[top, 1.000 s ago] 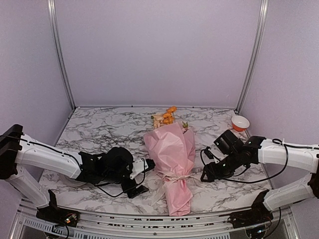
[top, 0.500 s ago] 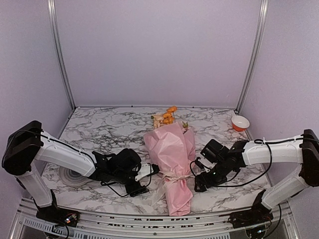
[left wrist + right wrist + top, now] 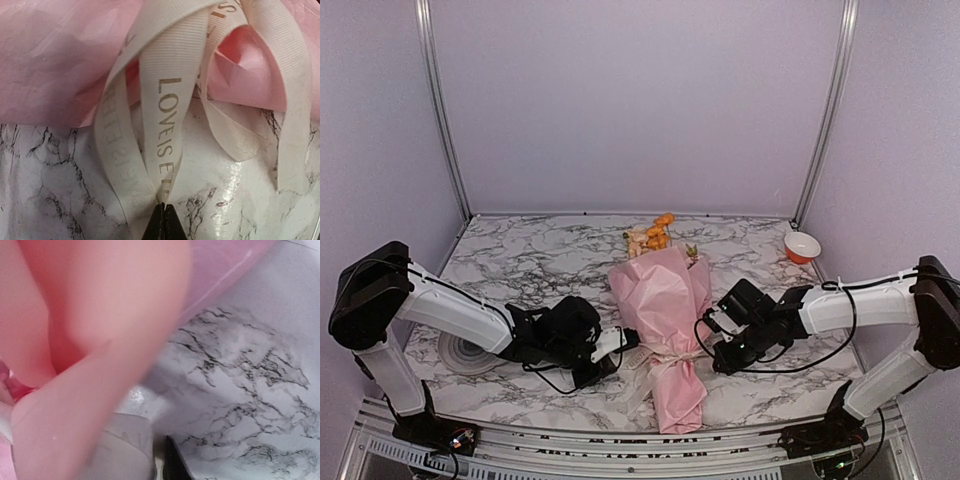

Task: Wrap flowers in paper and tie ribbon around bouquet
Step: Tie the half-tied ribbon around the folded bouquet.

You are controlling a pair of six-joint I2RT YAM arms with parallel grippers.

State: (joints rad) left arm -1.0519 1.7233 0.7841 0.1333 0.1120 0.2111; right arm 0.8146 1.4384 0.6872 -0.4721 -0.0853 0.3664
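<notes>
The bouquet (image 3: 667, 320) lies in the middle of the marble table, a cone of pink paper (image 3: 665, 285) with the flowers (image 3: 655, 233), orange and yellow, showing at its far end. The cream ribbon (image 3: 670, 354) is tied round its narrow part. My left gripper (image 3: 632, 347) is at the bouquet's left side; in the left wrist view it (image 3: 164, 214) is shut on a printed loop of ribbon (image 3: 165, 125). My right gripper (image 3: 706, 346) is at the right side; in the right wrist view it (image 3: 162, 472) is closed to a narrow slit at the ribbon (image 3: 100, 455), which hides one finger.
A small red-and-white bowl (image 3: 802, 246) stands at the back right. A round grey disc (image 3: 458, 355) lies under the left arm at the left. Metal frame posts and lilac walls enclose the table (image 3: 540, 260).
Both arms have moved inward to the bouquet's tied waist. The left gripper has shut on a ribbon loop and the right gripper has closed down at the ribbon on the other side.
</notes>
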